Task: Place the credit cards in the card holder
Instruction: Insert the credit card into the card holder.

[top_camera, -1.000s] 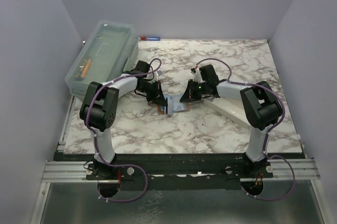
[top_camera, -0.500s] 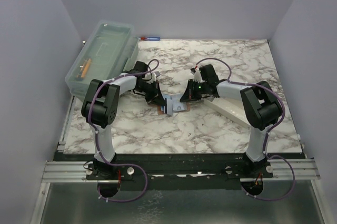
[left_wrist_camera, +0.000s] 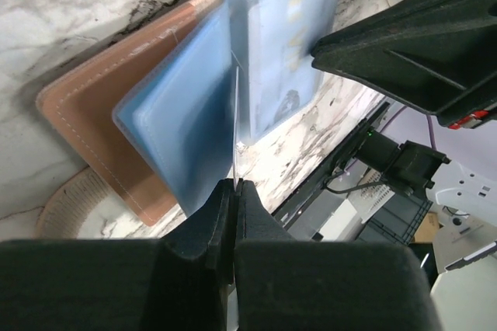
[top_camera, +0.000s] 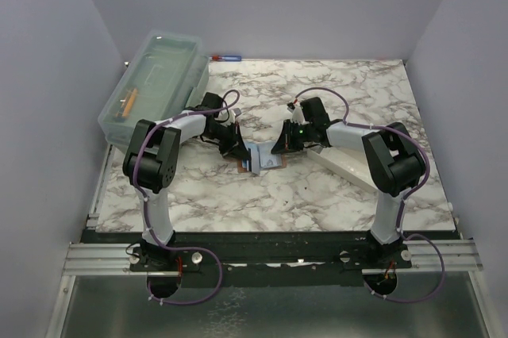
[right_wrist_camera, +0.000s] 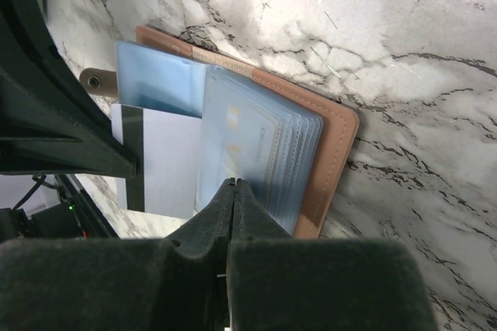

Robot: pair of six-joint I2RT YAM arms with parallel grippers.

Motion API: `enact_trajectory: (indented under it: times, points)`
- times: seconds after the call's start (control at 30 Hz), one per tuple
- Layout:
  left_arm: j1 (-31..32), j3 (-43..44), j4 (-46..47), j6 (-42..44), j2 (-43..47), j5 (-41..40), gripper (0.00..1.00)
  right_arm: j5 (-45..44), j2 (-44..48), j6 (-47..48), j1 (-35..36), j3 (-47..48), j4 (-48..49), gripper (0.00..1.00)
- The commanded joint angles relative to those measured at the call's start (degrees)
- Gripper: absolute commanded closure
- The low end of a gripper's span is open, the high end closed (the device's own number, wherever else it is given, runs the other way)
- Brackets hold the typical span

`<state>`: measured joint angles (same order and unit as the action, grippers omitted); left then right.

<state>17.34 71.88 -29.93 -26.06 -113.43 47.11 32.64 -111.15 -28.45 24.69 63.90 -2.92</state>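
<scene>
Your L gripper (left_wrist_camera: 235,185) has its jaws tight on a credit card (right_wrist_camera: 167,162), edge-on, at the open card holder (right_wrist_camera: 338,138), which lies flat approx. centre of the table (top_camera: 317,195). R gripper (right_wrist_camera: 233,183) jaws are closed at the clear sleeves (right_wrist_camera: 248,144); can't tell if they're pinching one.

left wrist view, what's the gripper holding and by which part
The left gripper pinches a light card with a dark stripe by its striped end, edge-on between shut fingers.

Setting: robotics lab test cell. Evidence: marble-print counter (top_camera: 302,195) enclosed by plain lilac walls (top_camera: 278,5); aluminium rail (top_camera: 95,259) carrying cabled left arm (top_camera: 152,165) and right arm (top_camera: 390,162).
</scene>
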Motion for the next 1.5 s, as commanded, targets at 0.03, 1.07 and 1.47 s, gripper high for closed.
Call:
enact_trajectory:
  times: [0.03,1.07,1.47]
  points:
    - [0.1,0.1,-0.6,-0.7,4.7,0.4,1.00,-6.4,-2.5,2.7,-0.3,-0.3,-3.9,1.00]
    - [0.7,1.5,-0.3,0.7,-2.0,3.1,1.00,-5.5,-3.6,2.6,-0.4,-0.2,-3.3,1.00]
    - [0.7,4.2,-0.8,-0.2,-4.7,1.5,1.00,-5.3,-3.6,2.9,-0.3,-0.2,-3.5,1.00]
